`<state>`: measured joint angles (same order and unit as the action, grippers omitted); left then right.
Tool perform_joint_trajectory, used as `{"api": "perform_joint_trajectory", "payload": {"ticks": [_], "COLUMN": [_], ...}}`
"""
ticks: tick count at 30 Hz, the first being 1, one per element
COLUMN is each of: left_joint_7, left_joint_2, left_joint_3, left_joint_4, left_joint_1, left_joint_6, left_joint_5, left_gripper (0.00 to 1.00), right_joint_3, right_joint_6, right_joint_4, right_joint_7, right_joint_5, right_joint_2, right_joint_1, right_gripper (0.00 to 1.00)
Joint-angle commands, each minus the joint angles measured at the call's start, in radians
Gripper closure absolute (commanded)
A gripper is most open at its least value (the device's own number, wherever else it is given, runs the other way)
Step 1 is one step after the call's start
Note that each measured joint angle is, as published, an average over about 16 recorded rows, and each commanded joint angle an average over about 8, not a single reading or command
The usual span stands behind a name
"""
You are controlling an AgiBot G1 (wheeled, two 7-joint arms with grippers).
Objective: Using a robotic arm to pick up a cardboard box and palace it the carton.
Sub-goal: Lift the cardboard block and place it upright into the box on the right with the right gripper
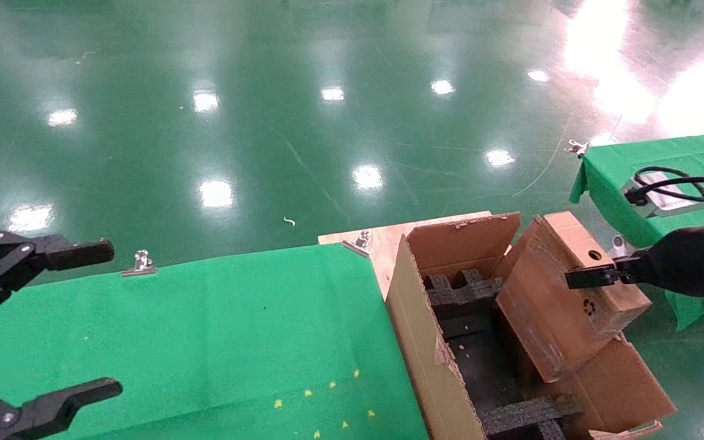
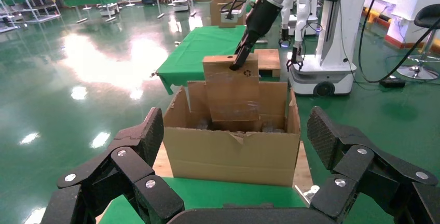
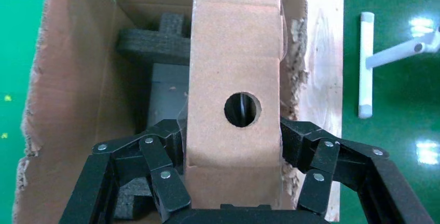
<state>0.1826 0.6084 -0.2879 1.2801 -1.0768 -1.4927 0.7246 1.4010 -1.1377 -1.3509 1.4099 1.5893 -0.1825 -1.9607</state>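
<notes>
The right gripper (image 3: 233,182) of the robotic arm (image 2: 262,11) pinches the cardboard box (image 1: 563,293), held tilted with its lower end inside the open carton (image 1: 425,342), between torn flaps and above black foam inserts (image 1: 462,287). The carton stands at the end of a green-clothed table (image 1: 205,330) on a glossy green floor (image 1: 266,122); the left gripper (image 1: 40,330) hovers spread over the cloth.

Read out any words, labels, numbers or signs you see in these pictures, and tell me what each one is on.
Readable words or numbers: none.
Recycling mark, a symbol without letters: printed on the cardboard box, which the right gripper holds over the carton.
Yellow marks on the green cloth: too small to read as any sign.
Left gripper: open over the cloth, no label visible.
</notes>
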Motion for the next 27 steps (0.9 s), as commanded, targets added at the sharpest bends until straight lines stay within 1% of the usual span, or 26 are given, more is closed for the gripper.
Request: {"api": "perform_joint_trajectory", "payload": {"ticks": [1, 6, 9, 18, 27], "left_joint_7": [0.000, 0.000, 0.000, -0.001, -0.001], "left_joint_2": [0.000, 0.000, 0.000, 0.000, 0.000], "left_joint_3": [0.000, 0.000, 0.000, -0.001, -0.001], "left_joint_4": [0.000, 0.000, 0.000, -0.001, -0.001], "left_joint_1": [0.000, 0.000, 0.000, 0.000, -0.001], "left_joint_6": [0.000, 0.000, 0.000, 0.000, 0.000], "left_joint_5": [0.000, 0.000, 0.000, -0.001, -0.001], "left_gripper": [0.00, 0.00, 0.00, 0.00, 0.00], "right_joint_3": [0.006, 0.007, 0.015, 0.057, 0.089], "right_joint_6": [0.009, 0.010, 0.020, 0.074, 0.107], "right_joint_4": [-0.012, 0.006, 0.012, -0.002, -0.003], "right_joint_7": [0.038, 0.024, 0.039, 0.147, 0.254], "right_joint_5": [0.006, 0.010, 0.032, 0.167, 0.254], "right_joint_2": [-0.002, -0.010, -0.020, -0.055, -0.092], "right_joint_1": [0.008, 0.009, 0.017, 0.063, 0.107], "right_gripper": [1.00, 1.00, 1.00, 1.00, 1.00]}}
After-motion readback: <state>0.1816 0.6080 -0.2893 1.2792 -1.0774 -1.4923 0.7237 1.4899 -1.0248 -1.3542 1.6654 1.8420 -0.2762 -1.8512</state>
